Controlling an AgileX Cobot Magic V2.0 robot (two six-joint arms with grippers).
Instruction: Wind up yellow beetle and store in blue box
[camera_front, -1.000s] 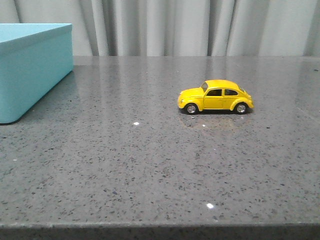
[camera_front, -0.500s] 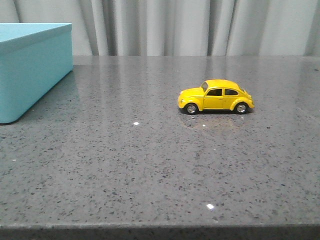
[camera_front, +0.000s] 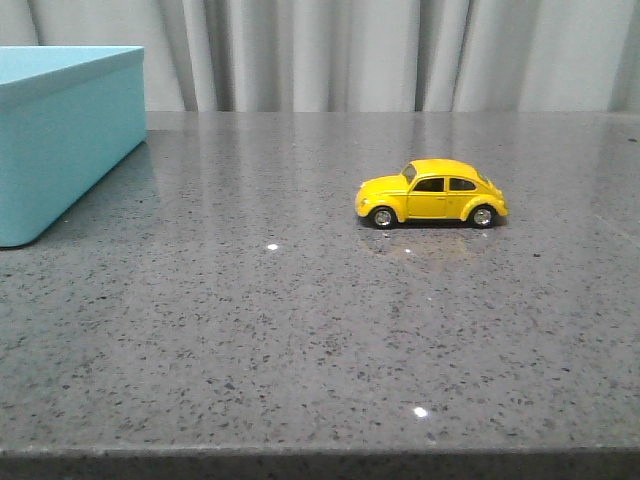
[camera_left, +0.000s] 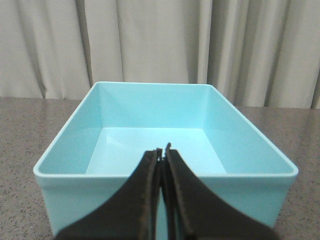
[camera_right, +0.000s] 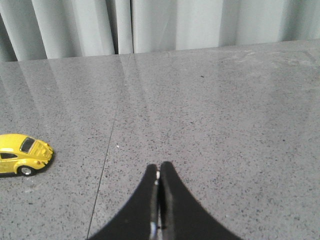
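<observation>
Yellow beetle (camera_front: 431, 192) broadside, nose leftward

From the front I see the toy car (camera_front: 431, 193) standing on its wheels on the tabletop (camera_front: 300, 320), right of centre and side-on to me, its nose toward the left. The box (camera_front: 60, 140) sits at the far left, partly cut off by the edge of view, well apart from the car. A curtain (camera_front: 380, 55) hangs behind the tabletop. My left pincer (camera_left: 161, 151) hangs before the box's near wall; my right pincer (camera_right: 158, 172) is over bare tabletop, the car off to its side.
</observation>
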